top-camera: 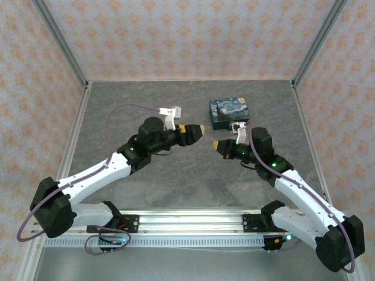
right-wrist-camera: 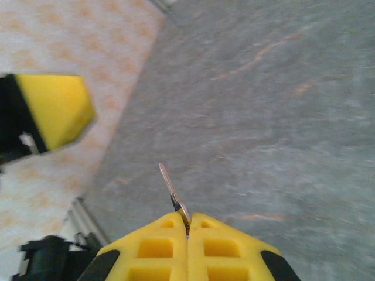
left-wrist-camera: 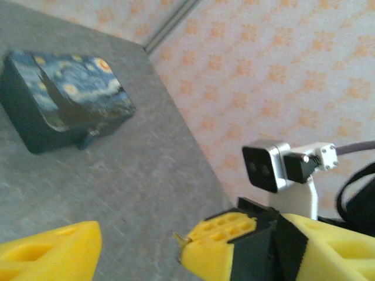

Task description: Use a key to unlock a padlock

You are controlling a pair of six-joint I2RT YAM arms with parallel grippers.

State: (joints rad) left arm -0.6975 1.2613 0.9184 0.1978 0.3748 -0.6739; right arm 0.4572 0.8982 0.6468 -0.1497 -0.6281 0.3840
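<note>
Right end effector (right-wrist-camera: 187,223) is clenched on the key (right-wrist-camera: 170,186), a thin sliver, likely stiff and slippery, best pinched at its bow; left end effector (top-camera: 201,130) stands released, facing it above the desk (top-camera: 176,105)

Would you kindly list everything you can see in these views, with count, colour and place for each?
tin: one, dark blue starry-night print, far part of the table, right of centre.
key: one, silvery, pinched in the right gripper, blade sticking out past the tips.
table: one, grey stone-look, under everything.
walls: three, pale with orange flower pattern, around the table.
rail: one, silver, near edge, bearing both arm bases.
left gripper: one, yellow fingers, open, mid-table, facing the right gripper.
right gripper: one, yellow fingers, shut on the key, just on the near side of the tin.
</note>
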